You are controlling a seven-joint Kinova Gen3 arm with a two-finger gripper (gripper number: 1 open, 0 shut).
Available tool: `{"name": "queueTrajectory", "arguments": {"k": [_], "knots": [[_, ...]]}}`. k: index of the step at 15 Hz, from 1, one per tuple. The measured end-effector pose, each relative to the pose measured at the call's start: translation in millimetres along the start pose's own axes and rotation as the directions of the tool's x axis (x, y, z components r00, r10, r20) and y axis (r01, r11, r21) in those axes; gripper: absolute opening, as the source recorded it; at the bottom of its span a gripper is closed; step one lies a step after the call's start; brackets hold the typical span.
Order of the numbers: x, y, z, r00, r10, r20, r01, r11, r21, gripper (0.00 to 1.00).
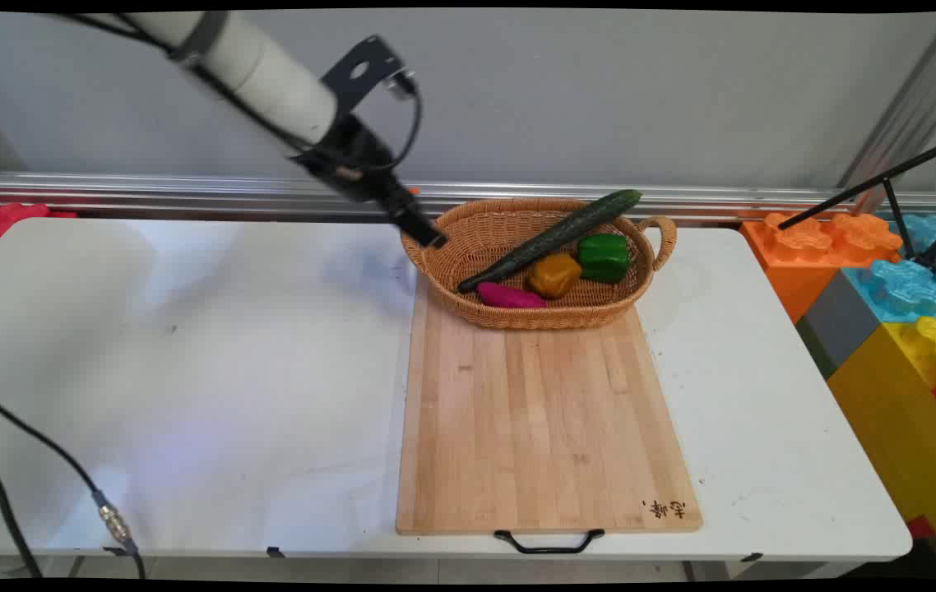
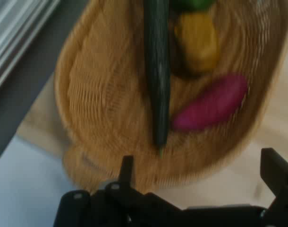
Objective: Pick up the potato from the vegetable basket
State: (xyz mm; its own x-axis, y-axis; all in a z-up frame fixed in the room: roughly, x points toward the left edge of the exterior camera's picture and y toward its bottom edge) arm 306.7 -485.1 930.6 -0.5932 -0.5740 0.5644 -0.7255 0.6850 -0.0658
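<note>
Two spread, empty fingers [image 2: 126, 169] of my gripper [image 1: 433, 238] are hanging at the wicker basket's [image 1: 468, 306] left rim, risking snagging it near the cucumber [image 1: 550, 238].

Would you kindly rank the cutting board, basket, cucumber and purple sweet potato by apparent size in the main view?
Largest to smallest:
1. cutting board
2. basket
3. cucumber
4. purple sweet potato

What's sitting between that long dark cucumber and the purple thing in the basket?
Nothing: bare wicker floor of the basket separates the cucumber from the purple vegetable in the hand view. In the main view, the yellow pepper sits just beside them.
</note>
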Motion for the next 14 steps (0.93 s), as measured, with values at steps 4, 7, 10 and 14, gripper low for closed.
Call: {"name": "queueTrajectory", "arguments": {"k": [4, 7, 10, 14], "knots": [[36, 14, 23, 0.998, -0.053, -0.036, 0.053, 0.999, 0.006, 1.00], [59, 23, 58, 0.995, -0.091, -0.043, 0.092, 0.996, 0.013, 1.00], [76, 34, 92, 0.993, -0.111, -0.041, 0.112, 0.993, 0.024, 1.00], [89, 45, 128, 0.993, -0.114, -0.030, 0.115, 0.992, 0.044, 1.00]]}}
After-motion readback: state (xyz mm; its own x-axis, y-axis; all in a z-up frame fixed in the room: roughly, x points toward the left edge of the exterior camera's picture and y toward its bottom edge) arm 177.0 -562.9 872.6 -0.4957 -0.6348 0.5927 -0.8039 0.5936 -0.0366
